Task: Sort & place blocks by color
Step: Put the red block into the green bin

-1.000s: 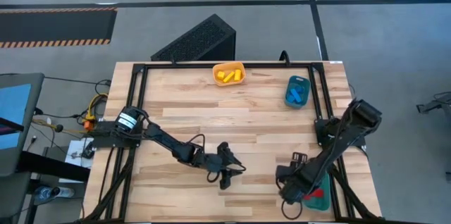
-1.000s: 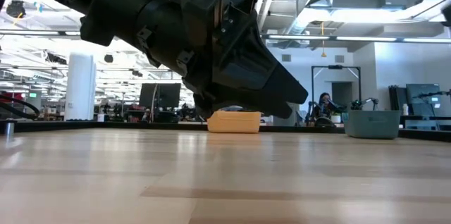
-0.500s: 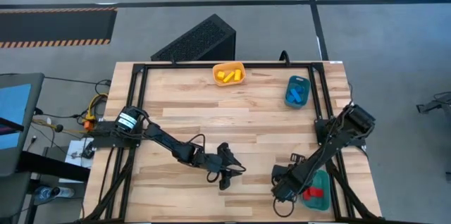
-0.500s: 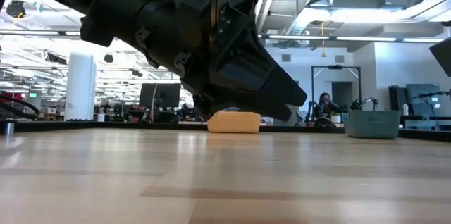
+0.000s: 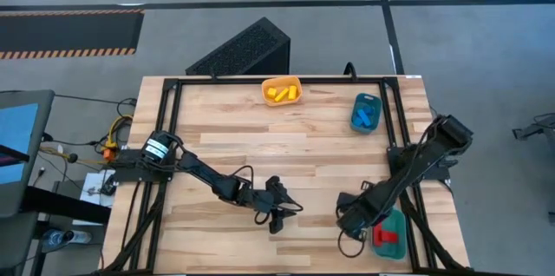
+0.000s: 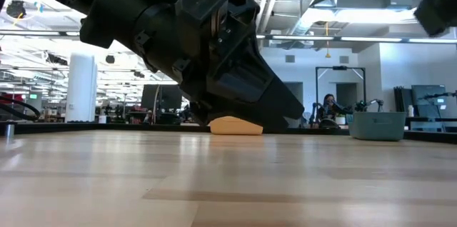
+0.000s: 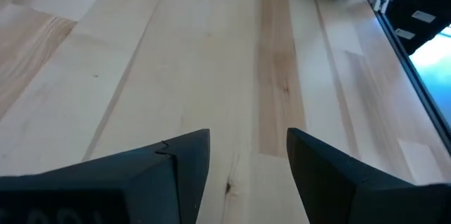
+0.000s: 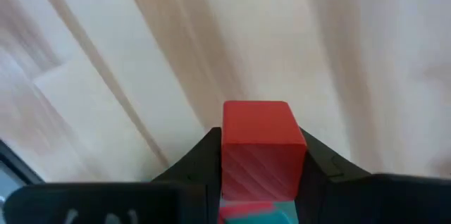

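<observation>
Three small trays sit on the pale wooden surface (image 5: 286,146). The orange plastic tray (image 5: 282,91) at the far edge holds yellow blocks (image 5: 280,95), well away from both tools. The blue plastic tray (image 5: 366,113) near the far right corner holds blue blocks (image 5: 364,118). The teal plastic tray (image 5: 390,234) lies just beside the right tool (image 5: 349,220), at the near right corner, with a red bar block (image 5: 385,237) in it.

The right tool's own camera shows what the overhead one cannot: a small red cube block (image 8: 262,150) clamped between its two dark fingers (image 8: 190,171), which press on the cube's sides, over bare wood. From above, that cube is hidden under the arm.

The left tool (image 5: 279,215) waits low over the middle of the near half of the surface. Its fingers (image 7: 180,160) stand partly apart with nothing between them (only wood shows through the gap), and a corner of the teal tray is cut off at the frame's edge ahead of it.

From table height the left arm's dark bulk fills the upper left of the view and covers part of the orange tray; the blue tray (image 6: 378,125) shows far off to one side, its contents out of sight.
</observation>
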Robot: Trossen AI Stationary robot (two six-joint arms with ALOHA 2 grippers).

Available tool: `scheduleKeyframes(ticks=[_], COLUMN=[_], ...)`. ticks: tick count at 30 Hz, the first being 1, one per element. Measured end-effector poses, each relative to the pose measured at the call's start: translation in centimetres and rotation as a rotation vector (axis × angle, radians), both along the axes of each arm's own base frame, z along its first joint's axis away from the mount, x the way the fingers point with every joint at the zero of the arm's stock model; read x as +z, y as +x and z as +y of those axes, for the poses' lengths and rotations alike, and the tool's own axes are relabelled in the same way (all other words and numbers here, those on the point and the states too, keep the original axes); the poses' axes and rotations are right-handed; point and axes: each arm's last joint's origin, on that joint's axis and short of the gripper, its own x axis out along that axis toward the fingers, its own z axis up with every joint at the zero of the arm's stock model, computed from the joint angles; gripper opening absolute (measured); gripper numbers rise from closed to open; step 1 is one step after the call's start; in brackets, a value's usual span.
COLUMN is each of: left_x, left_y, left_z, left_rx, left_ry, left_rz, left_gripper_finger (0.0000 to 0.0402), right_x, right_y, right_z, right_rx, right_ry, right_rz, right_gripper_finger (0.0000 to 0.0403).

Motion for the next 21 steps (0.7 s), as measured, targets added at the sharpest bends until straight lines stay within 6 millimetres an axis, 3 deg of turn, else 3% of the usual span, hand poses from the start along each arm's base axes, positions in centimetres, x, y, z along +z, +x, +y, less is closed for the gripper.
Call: scheduleKeyframes(ticks=[6, 11, 16, 21], left_x=[0.0, 0.4, 2.1, 4.9], left_y=[0.0, 0.2, 0.4, 0.5], left_z=[0.1, 0.4, 1.1, 2.7], left_rx=[0.013, -0.012, -0.03, -0.025], left_ry=[-0.107, -0.16, -0.114, -0.075], left_rz=[0.021, 0.017, -0.027, -0.106], left_gripper_finger=[0.0174, 0.0174, 0.0174, 0.0174], right_x=[4.2, 6.9, 7.2, 5.6], right_y=[-2.3, -4.7, -7.1, -8.4], right_z=[-0.7, -0.1, 1.6, 4.2], right_rx=[-0.007, -0.014, -0.013, -0.027], right_ry=[-0.027, 0.061, 0.072, 0.048], right_rz=[0.036, 0.005, 0.023, 0.05], right_gripper_finger=[0.0126, 0.0126, 0.013, 0.0134])
